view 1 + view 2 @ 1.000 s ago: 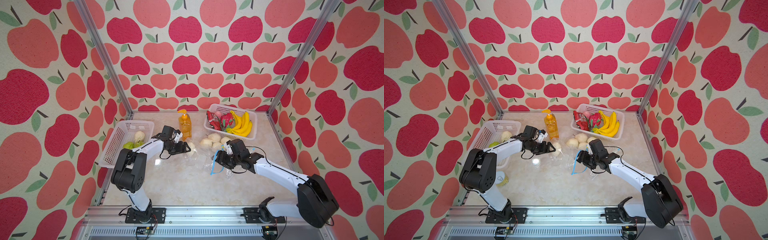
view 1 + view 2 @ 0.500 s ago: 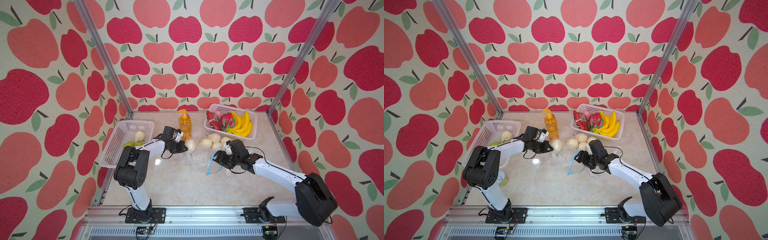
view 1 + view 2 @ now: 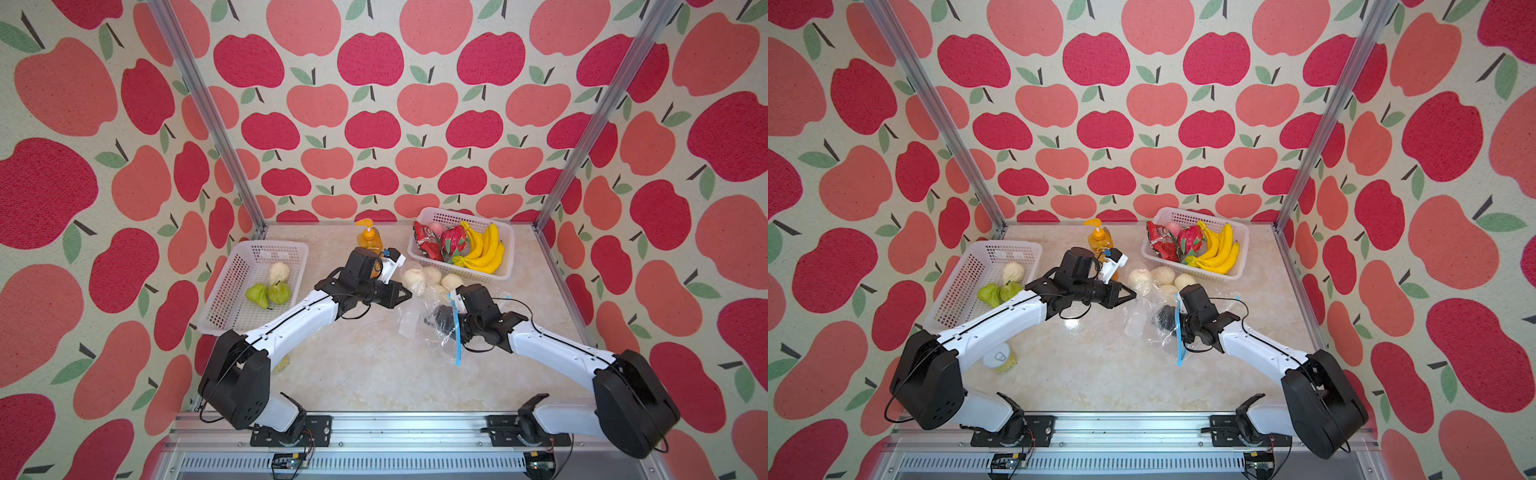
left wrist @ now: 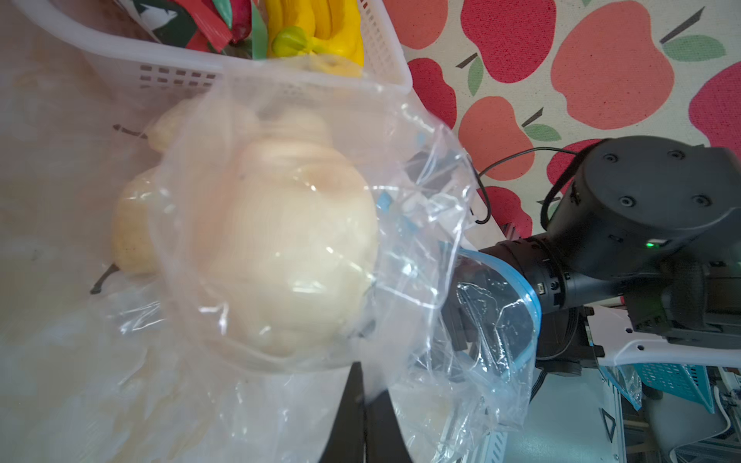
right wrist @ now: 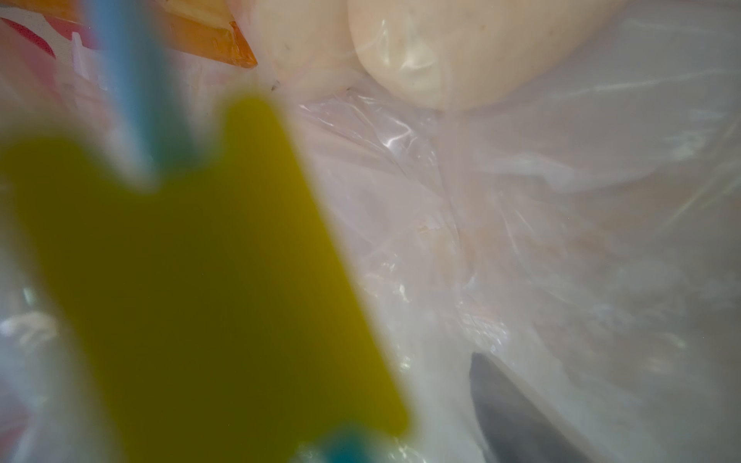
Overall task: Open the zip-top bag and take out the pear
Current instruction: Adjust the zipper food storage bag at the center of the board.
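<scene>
Left claw [image 3: 406,294] was pinched shut on the film of the zip-top bag [image 3: 411,322], the pear [image 4: 288,248] just ahead inside; right claw [image 3: 1163,320], jaws apart, sat within the bag's mouth. Pulled hard, thin film might slip or tear, trapping the pear

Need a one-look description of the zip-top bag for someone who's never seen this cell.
On the marble tabletop, look just in front of the white basket that holds the bananas. The zip-top bag is the crumpled clear plastic next to the cluster of pale pears. It is see-through, and its blue zip strip loops around the right hand.
</scene>
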Robot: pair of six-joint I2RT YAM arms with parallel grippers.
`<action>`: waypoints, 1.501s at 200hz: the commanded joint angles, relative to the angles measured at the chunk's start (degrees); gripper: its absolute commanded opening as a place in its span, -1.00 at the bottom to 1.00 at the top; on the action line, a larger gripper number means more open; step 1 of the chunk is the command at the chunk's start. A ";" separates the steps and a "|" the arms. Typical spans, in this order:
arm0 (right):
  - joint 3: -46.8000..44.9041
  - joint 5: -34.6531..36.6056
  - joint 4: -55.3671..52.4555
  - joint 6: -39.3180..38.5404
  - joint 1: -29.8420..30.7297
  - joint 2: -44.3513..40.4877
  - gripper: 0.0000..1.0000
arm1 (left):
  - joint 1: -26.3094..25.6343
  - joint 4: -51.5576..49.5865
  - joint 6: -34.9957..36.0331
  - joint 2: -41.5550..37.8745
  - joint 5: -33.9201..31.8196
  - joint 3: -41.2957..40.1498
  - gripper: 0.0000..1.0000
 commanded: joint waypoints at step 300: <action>-4.38 -3.97 -0.67 -3.38 -8.79 -7.97 0.63 | -7.99 -20.23 8.36 -1.46 -20.32 21.00 -1.00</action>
